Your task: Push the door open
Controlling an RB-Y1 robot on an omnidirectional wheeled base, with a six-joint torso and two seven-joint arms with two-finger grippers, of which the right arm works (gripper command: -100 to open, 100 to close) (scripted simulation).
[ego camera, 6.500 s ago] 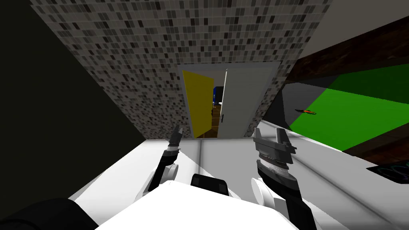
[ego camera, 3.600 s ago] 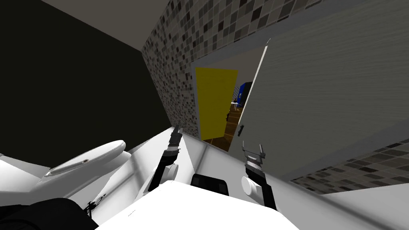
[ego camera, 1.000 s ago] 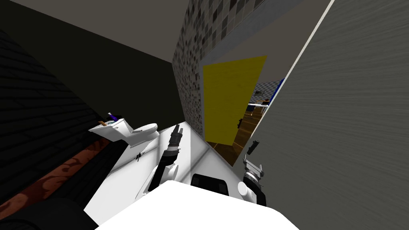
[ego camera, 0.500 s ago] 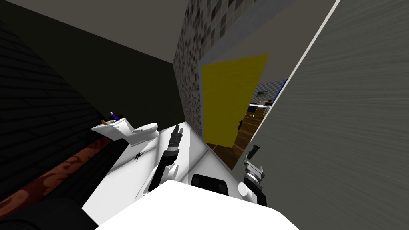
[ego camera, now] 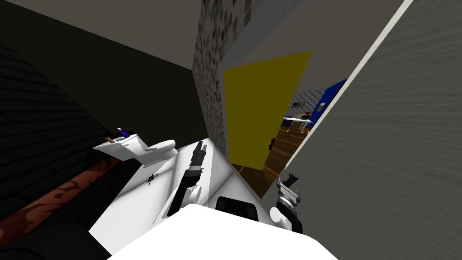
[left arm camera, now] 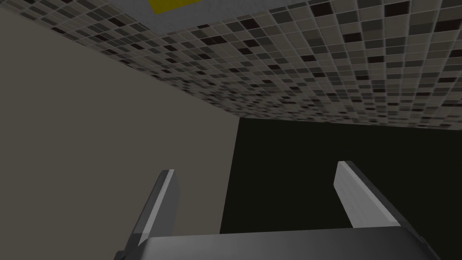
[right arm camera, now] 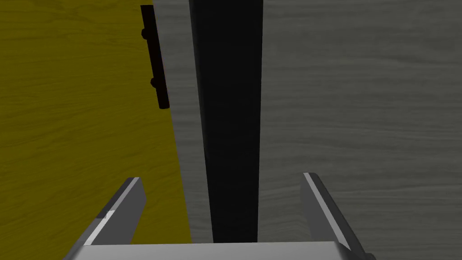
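The grey door [ego camera: 388, 149] stands ajar on my right, its pale edge [ego camera: 347, 85] slanting up from the dark handle [ego camera: 291, 178]. My right gripper [ego camera: 287, 187] is at that handle. In the right wrist view the gripper [right arm camera: 221, 178] is open, and the dark handle bar [right arm camera: 230, 117] runs between its fingers without being clamped, against the grey door face [right arm camera: 361, 113]. Through the gap shows a yellow door [ego camera: 261, 113] with a small black handle [right arm camera: 153, 58]. My left gripper [ego camera: 200, 144] hangs open over the white floor, away from the door; the left wrist view also shows the left gripper [left arm camera: 255, 169] open.
A mosaic-tiled wall [ego camera: 210, 90] borders the opening on the left. A white toilet [ego camera: 140, 150] stands further left by a dark wall. Beyond the gap lie a wooden floor [ego camera: 282, 149], a blue object [ego camera: 331, 97] and a white table [ego camera: 295, 120].
The grey door has swung further away, widening the gap; more of the blue object and the room beyond shows. My right gripper has followed the handle.
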